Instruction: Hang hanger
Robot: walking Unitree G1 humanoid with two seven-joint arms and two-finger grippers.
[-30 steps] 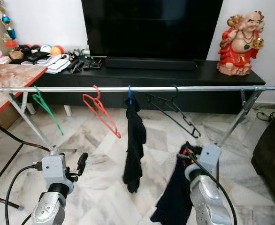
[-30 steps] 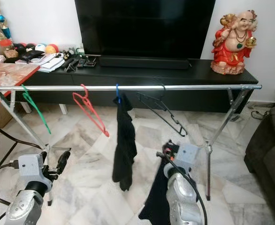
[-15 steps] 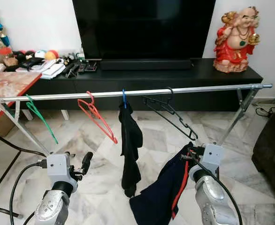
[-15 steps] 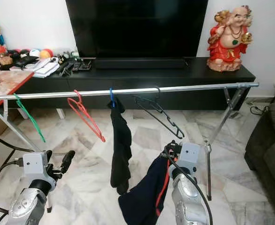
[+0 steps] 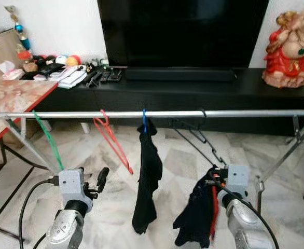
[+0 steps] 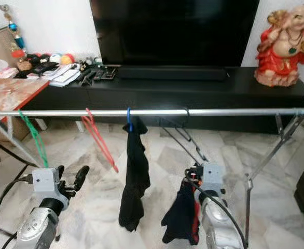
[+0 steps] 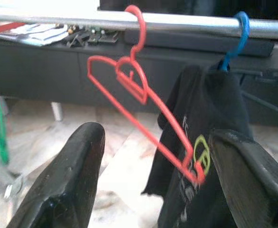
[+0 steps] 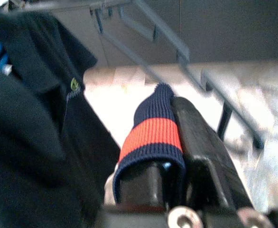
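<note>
Right wrist: claw [image 8: 177,156] pinching navy, red-striped garment [image 8: 153,133].

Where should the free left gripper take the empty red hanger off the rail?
Probably the red hanger is best taken on its long slanted arm just below the hook, coming straight from the front. The open left gripper already faces it, the wire is bare there, and the black shirt hangs beside its lower end.

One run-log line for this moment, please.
right gripper: shut on dark navy garment with red stripe, below metal rail | left gripper: open, facing red wire hanger
</note>
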